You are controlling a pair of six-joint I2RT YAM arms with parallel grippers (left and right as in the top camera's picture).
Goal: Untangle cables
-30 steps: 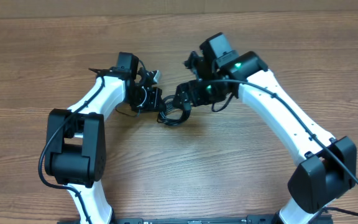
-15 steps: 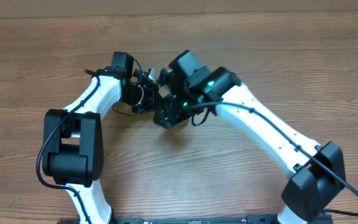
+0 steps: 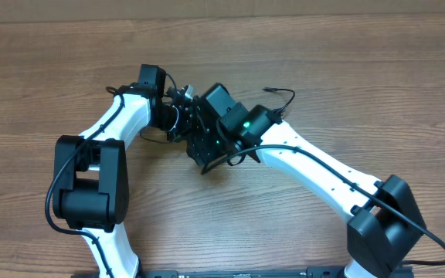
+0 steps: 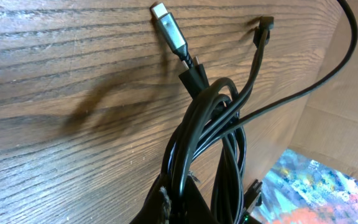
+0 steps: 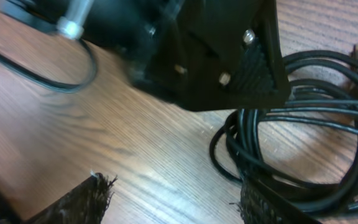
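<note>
The cables [image 4: 213, 124] form a coiled black bundle on the wood. A silver-tipped plug [image 4: 166, 22] and a small black plug [image 4: 265, 28] stick out of it. My left gripper [image 4: 182, 196] is shut on the bundle's loops, and one strand runs away to the upper right. In the overhead view the left gripper [image 3: 181, 117] and right gripper [image 3: 201, 153] are crowded together over the bundle. My right gripper [image 5: 173, 186] is open with bare wood in the gap. Its right finger [image 5: 272, 199] lies against the cable loops [image 5: 303, 124].
A loose cable tail [image 3: 280, 96] lies on the wooden table [image 3: 377, 85] behind the right arm. The left gripper's black body [image 5: 216, 56] fills the top of the right wrist view, close ahead. A cardboard wall [image 4: 328, 118] stands beyond the table edge.
My right arm has swung left and now sits tight against the left gripper over the bundle. That move uncovered the cable tail behind it. The left arm has barely shifted.
</note>
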